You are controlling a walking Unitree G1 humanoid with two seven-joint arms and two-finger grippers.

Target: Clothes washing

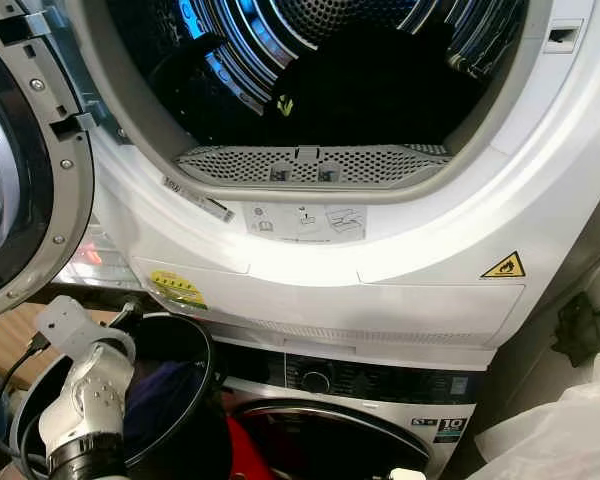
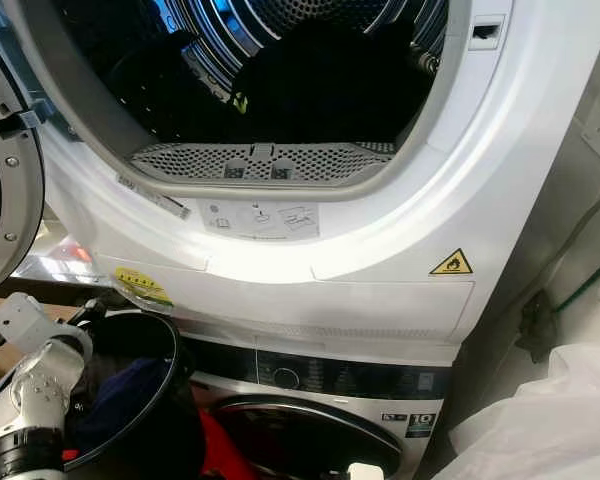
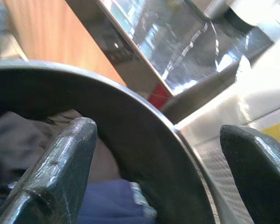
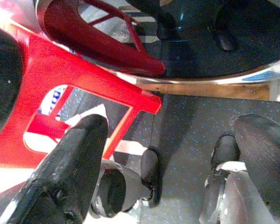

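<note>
The upper dryer's round opening [image 1: 310,185] stands open, with dark clothes [image 1: 380,90] lying in the drum behind the grey lint filter [image 1: 310,165]. Below at the left, a black round basket [image 1: 202,345] holds dark blue cloth [image 1: 160,390]. My left arm [image 1: 80,390] reaches over the basket. In the left wrist view my left gripper [image 3: 158,135] is open, and the basket's rim [image 3: 144,116] and the blue cloth [image 3: 107,205] show between its fingers. My right gripper [image 4: 172,126] hangs open above the speckled floor [image 4: 191,121] with nothing in it.
The dryer's door [image 1: 20,170] is swung open at the left. Under the dryer sits a washer [image 1: 360,380] with a dark control panel. A red plastic stool [image 4: 60,79] stands beneath the basket. A white plastic bag [image 1: 570,420] lies at the lower right.
</note>
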